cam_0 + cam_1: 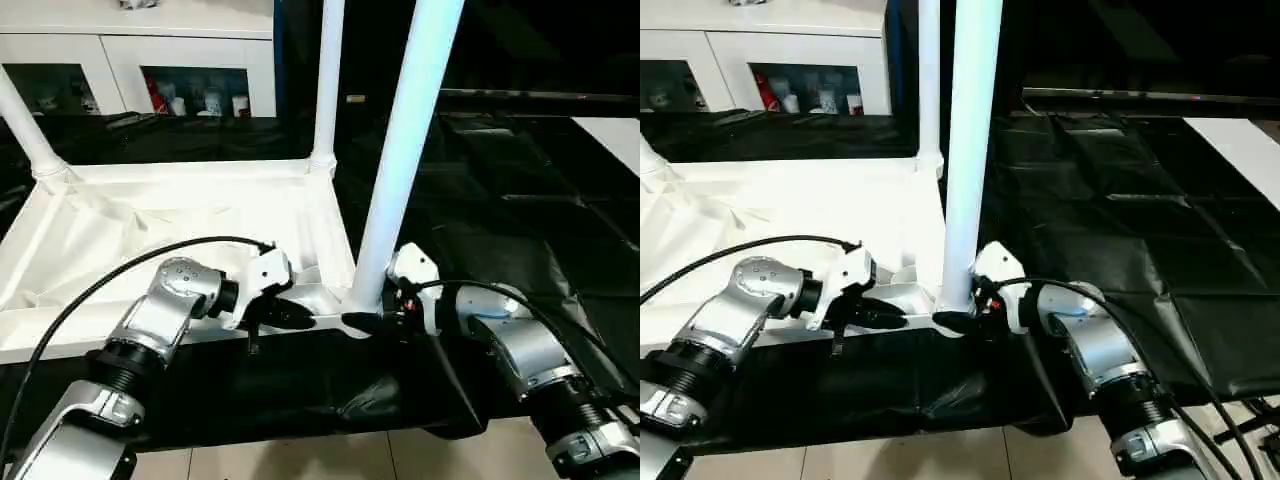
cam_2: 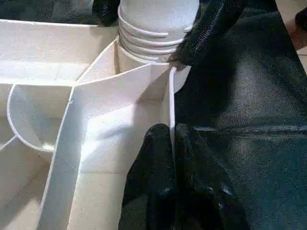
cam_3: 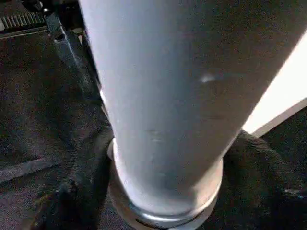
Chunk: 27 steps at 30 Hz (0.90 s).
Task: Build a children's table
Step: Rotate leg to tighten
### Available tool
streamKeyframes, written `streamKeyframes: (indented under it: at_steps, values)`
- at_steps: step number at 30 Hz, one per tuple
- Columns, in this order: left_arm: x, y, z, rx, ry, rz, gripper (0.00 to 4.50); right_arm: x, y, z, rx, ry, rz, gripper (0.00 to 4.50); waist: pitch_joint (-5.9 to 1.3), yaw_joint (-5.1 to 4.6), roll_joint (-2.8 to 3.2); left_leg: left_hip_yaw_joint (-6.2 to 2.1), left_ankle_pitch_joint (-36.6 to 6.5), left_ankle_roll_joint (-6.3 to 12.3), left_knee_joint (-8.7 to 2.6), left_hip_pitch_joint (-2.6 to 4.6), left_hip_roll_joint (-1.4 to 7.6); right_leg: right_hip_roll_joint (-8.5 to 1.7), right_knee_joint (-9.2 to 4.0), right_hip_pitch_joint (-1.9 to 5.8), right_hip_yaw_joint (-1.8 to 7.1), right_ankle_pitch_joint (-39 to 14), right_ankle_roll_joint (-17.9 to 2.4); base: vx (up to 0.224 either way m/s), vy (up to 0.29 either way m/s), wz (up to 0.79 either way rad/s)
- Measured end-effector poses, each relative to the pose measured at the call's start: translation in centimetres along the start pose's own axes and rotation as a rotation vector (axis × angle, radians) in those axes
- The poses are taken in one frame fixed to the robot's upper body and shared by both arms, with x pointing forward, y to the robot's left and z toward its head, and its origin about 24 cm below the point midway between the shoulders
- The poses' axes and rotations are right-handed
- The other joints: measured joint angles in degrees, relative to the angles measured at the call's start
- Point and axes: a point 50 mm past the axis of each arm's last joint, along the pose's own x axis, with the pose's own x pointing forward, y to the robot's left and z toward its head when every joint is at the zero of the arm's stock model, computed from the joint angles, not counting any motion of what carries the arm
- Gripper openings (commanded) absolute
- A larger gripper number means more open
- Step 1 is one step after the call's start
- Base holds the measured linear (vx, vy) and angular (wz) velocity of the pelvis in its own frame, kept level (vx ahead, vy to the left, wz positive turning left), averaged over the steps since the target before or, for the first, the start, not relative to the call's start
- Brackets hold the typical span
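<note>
The children's table lies upside down on the black cloth, its white ribbed top (image 1: 150, 230) facing up. Three white legs stand in corner sockets: the near right leg (image 1: 405, 150), a far leg (image 1: 328, 80) and a left leg (image 1: 25, 125). My left gripper (image 1: 290, 315) is shut on the top's thin front rim (image 2: 171, 96), just beside the near right corner. My right gripper (image 1: 362, 318) closes around the base of the near right leg (image 3: 158, 96). One of its black fingers (image 2: 206, 28) touches the leg's threaded collar (image 2: 148, 33).
The black cloth (image 1: 480, 200) covers the big table to the right and behind. A white glass-door cabinet (image 1: 140, 70) stands at the back left. A white panel (image 1: 615, 135) lies at the far right. Tiled floor (image 1: 300, 460) shows below the table's front edge.
</note>
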Motion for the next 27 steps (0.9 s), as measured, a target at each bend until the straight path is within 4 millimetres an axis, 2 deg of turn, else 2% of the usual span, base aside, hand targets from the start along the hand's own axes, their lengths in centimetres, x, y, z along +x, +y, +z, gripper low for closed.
streamKeyframes:
  at_steps: [1,5,11,16,21,25,26,27]
  values:
    - [0.0,0.0,0.0,-0.001,0.001,0.001,0.0,0.0,0.0,0.0,0.0,-0.001,0.002,3.11,0.0,-0.04,0.0,0.0,0.0,0.0,0.01,0.0,0.0,0.0,0.01,0.0,0.0,0.0,0.0,0.0,0.0,0.0]
    - [-0.1,0.0,0.0,-0.004,0.002,0.001,0.0,0.1,0.0,0.0,0.002,-0.002,0.003,2.85,0.01,-0.12,-0.01,0.0,0.0,0.0,0.05,0.0,0.0,0.0,0.04,0.0,0.0,0.0,0.0,0.0,0.0,0.0]
    - [-0.2,0.1,-0.2,-0.019,0.008,0.02,0.0,0.7,0.1,-0.1,0.028,-0.026,-0.035,2.77,-0.02,-0.57,-0.1,0.0,0.01,-0.02,0.06,0.01,0.0,0.06,0.07,0.04,0.0,0.03,-0.06,0.0,0.0,0.0]
    - [1.6,1.7,0.7,-0.035,-0.003,0.198,0.0,2.8,-1.2,-0.4,0.196,-0.104,-0.371,2.76,0.01,-0.76,-0.27,-0.05,0.09,-0.14,0.32,0.27,0.0,0.06,0.1,0.09,0.02,0.08,0.0,0.0,0.0,0.0]
    - [5.1,2.7,2.6,-0.077,-0.012,0.337,0.0,3.9,-2.4,-0.3,0.288,-0.092,-0.695,2.76,-0.06,-0.31,-0.34,-0.04,0.09,-0.13,0.48,0.23,-0.09,-0.07,0.03,0.21,0.15,0.09,0.02,0.0,0.0,0.0]
    - [6.0,2.7,3.1,-0.077,-0.011,0.354,0.0,4.4,-2.6,-0.2,0.293,-0.094,-0.751,2.76,-0.16,-0.03,-0.16,-0.04,0.09,-0.11,0.45,0.23,-0.1,-0.12,0.03,0.3,0.12,0.1,0.02,0.0,0.0,0.0]
    - [6.0,2.7,3.1,-0.073,-0.011,0.354,0.0,4.4,-2.6,-0.2,0.288,-0.097,-0.751,3.1,-0.18,-0.03,-0.12,-0.05,0.09,-0.11,0.42,0.22,-0.1,-0.12,0.03,0.29,0.11,0.11,0.02,0.0,0.0,0.0]
    - [6.0,2.7,3.0,-0.07,-0.013,0.353,0.0,4.4,-2.6,-0.2,0.284,-0.101,-0.747,3.1,-0.2,0.02,-0.07,-0.05,0.09,-0.12,0.39,0.22,-0.09,-0.11,0.03,0.29,0.09,0.17,-0.05,0.0,0.0,0.0]
